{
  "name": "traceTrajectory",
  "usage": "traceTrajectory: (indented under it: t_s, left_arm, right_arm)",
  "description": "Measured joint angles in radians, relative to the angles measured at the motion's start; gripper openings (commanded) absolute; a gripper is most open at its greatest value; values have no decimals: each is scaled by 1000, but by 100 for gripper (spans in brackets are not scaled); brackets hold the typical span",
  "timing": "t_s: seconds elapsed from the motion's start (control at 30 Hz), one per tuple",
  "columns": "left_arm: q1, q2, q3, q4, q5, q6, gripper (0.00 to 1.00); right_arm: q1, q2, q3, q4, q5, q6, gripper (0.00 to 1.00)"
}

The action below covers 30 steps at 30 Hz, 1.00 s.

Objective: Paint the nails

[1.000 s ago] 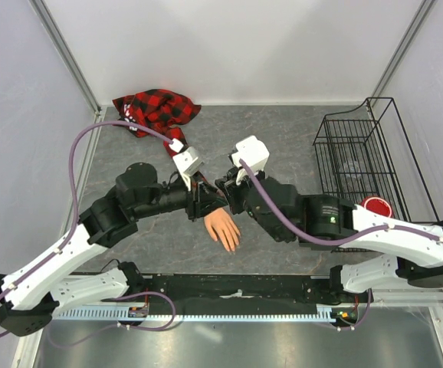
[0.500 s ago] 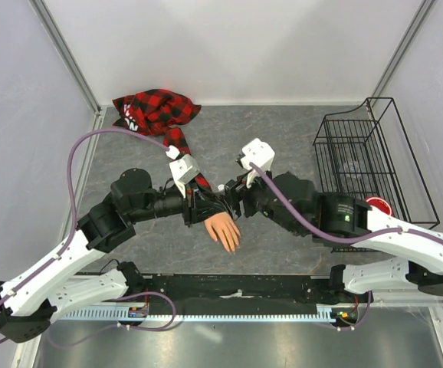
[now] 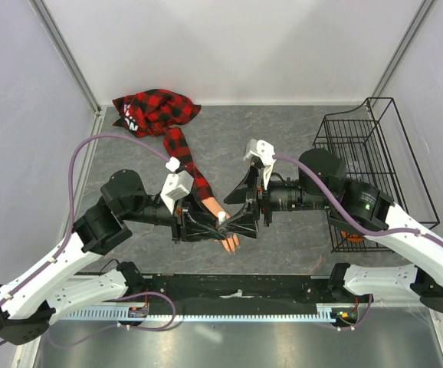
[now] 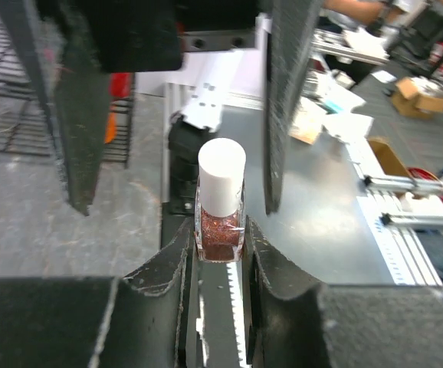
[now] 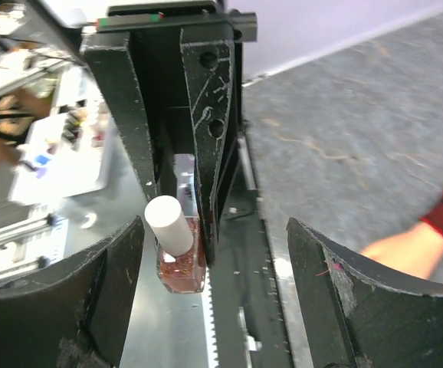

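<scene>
Nails too small to read on mannequin hand point(image 3: 230, 242). Versus 0.5 s ago, both grippers now over it: left gripper point(image 4: 219, 257) clamps polish bottle point(image 4: 220, 230); right gripper point(image 5: 214, 230) spread wide around white cap point(image 4: 221, 175).

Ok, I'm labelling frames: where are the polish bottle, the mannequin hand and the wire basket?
polish bottle point(image 4: 220, 236), left wrist view, on its glass body.
mannequin hand point(image 3: 230, 243), top external view, on its fingers.
wire basket point(image 3: 357, 142), top external view, on its wire mesh.

Grey stone tabletop point(image 3: 229, 126) — pale walls point(image 3: 229, 46)
</scene>
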<state>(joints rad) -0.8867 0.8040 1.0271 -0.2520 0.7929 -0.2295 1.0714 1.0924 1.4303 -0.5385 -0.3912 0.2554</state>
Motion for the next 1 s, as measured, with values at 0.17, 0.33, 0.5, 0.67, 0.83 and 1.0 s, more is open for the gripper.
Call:
traceTrajectory:
  t_s: [0.17,0.33,0.5,0.67,0.83,1.0]
  left_arm:
    - [0,1,0,23,82,-13,2]
    - [0,10,0,23,109,-17,2]
    - [0,14,0,24,126,-18,2]
    - [5,14,0,16,106,-18,2]
    - [-2,-2,7,-17,-20,-29,2]
    - [-19,-3,45,-98,-266,-27,2]
  right_arm:
    - [-44,8,0,43,-152,44,76]
    - [-56,23,1,89,-234,80,65]
    - [-60,43,1,111,-280,96,46]
    - [-59,53,2,126,-320,108,8]
    - [-63,52,2,134,-269,54,0]
    - [-74,55,2,153,-138,8,0]
